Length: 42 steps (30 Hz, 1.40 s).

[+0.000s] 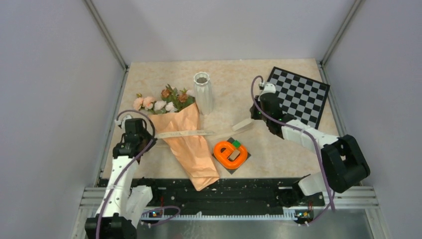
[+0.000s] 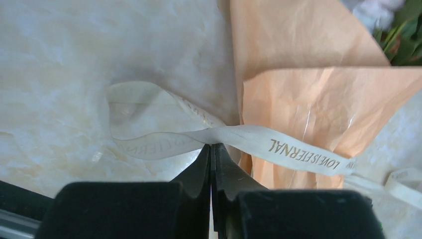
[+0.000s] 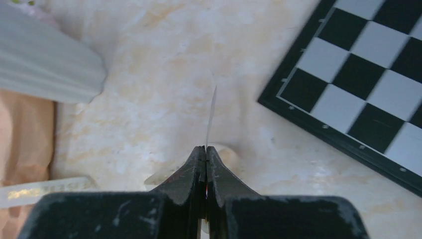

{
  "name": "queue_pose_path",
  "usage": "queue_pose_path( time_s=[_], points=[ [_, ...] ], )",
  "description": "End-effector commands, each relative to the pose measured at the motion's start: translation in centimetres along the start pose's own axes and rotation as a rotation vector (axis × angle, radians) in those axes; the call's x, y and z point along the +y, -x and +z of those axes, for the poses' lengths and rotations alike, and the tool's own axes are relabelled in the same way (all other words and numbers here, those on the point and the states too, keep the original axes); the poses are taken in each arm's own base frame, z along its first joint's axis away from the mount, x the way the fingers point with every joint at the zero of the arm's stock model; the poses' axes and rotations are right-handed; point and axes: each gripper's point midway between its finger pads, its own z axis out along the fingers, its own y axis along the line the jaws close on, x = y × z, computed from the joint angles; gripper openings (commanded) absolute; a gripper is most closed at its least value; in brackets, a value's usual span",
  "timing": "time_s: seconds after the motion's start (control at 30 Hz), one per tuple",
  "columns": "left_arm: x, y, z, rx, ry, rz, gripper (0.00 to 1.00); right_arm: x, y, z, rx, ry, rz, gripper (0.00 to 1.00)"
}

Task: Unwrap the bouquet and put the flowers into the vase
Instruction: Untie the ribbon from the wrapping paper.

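Ribbon pinched at both ends: the left gripper (image 2: 211, 147) has its jaws pressed together on a twist of the cream ribbon (image 2: 283, 148). A slack loop lies to one side of the tips, and the printed length runs off the other side across the bouquet (image 2: 318, 99). The right gripper (image 3: 205, 148) is likewise closed tight, with a thin edge of ribbon standing up out of its tips. Beyond the left jaws the peach paper lies flat on the table (image 1: 234, 74), the flowers (image 1: 164, 102) spilling from its far mouth. The vase (image 1: 203, 92) stands just beside that mouth, between the two grippers, and the chessboard (image 3: 368, 84) sits ahead of the right jaws, to their outer side. Whether a knot is tied cannot be told. Pulling the ends apart could cinch the ribbon rather than free it, drag the bundle against the vase and tip it, or strip the slick ribbon from either pinch.
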Motion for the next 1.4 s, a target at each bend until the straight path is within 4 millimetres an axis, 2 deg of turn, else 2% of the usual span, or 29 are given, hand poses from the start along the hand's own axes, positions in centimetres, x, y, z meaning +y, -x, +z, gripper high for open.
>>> queue_pose_path(
  time_s=[0.0,0.17,0.3,0.37,0.5,0.6,0.7,0.77,0.83,0.87,0.93,1.0,1.03,1.07,1.1,1.27,1.37],
  points=[
    [1.1,4.5,-1.5,-0.110,0.045,-0.075,0.01,-5.0,1.5,-1.2,-0.033,-0.147,0.029,0.00],
    [4.4,9.1,-1.9,-0.237,0.109,-0.246,0.00,-9.0,2.3,-1.4,-0.037,-0.254,0.083,0.00],
    [7.4,12.2,-3.6,-0.371,0.173,-0.409,0.00,-10.2,2.5,-1.8,-0.026,-0.285,0.102,0.00],
    [9.9,13.1,-4.7,-0.445,0.250,-0.487,0.00,-10.7,2.6,-1.7,-0.028,-0.299,0.105,0.00],
    [13.4,14.1,-7.7,-0.577,0.373,-0.558,0.00,-11.7,2.7,-1.5,-0.018,-0.346,0.113,0.00],
    [14.8,14.7,-9.7,-0.633,0.460,-0.559,0.00,-12.3,2.7,-1.3,-0.012,-0.361,0.118,0.00],
    [15.5,15.6,-11.3,-0.677,0.519,-0.536,0.00,-12.6,2.8,-1.3,-0.013,-0.371,0.122,0.00],
    [15.5,15.9,-11.4,-0.675,0.526,-0.514,0.00,-12.8,2.8,-1.2,-0.011,-0.373,0.123,0.00],
    [14.9,15.8,-10.3,-0.635,0.478,-0.488,0.02,-12.8,2.7,-0.9,-0.004,-0.365,0.126,0.01],
    [14.5,15.5,-9.5,-0.611,0.445,-0.474,0.05,-12.7,2.7,-0.8,-0.001,-0.360,0.127,0.10],
    [13.6,14.8,-7.6,-0.549,0.373,-0.431,0.19,-12.6,2.5,-0.5,0.010,-0.347,0.129,0.33],
    [12.7,13.4,-5.9,-0.457,0.313,-0.375,0.59,-12.1,2.5,-0.3,0.019,-0.321,0.126,0.57],
    [12.1,12.9,-5.2,-0.413,0.269,-0.337,0.79,-11.9,2.5,-0.2,0.024,-0.302,0.125,0.66],
    [11.5,12.4,-4.5,-0.376,0.231,-0.313,0.92,-11.6,2.6,-0.2,0.030,-0.282,0.128,0.70],
    [11.2,12.0,-4.1,-0.348,0.215,-0.306,0.98,-11.5,2.5,-0.1,0.041,-0.266,0.134,0.73],
    [8.4,11.8,-3.2,-0.280,0.080,-0.217,0.99,-10.6,2.6,-0.4,0.056,-0.214,0.128,0.78],
    [6.2,10.7,-2.2,-0.227,0.007,-0.130,0.99,-10.1,2.4,-0.5,0.098,-0.187,0.109,0.78]
  ],
)
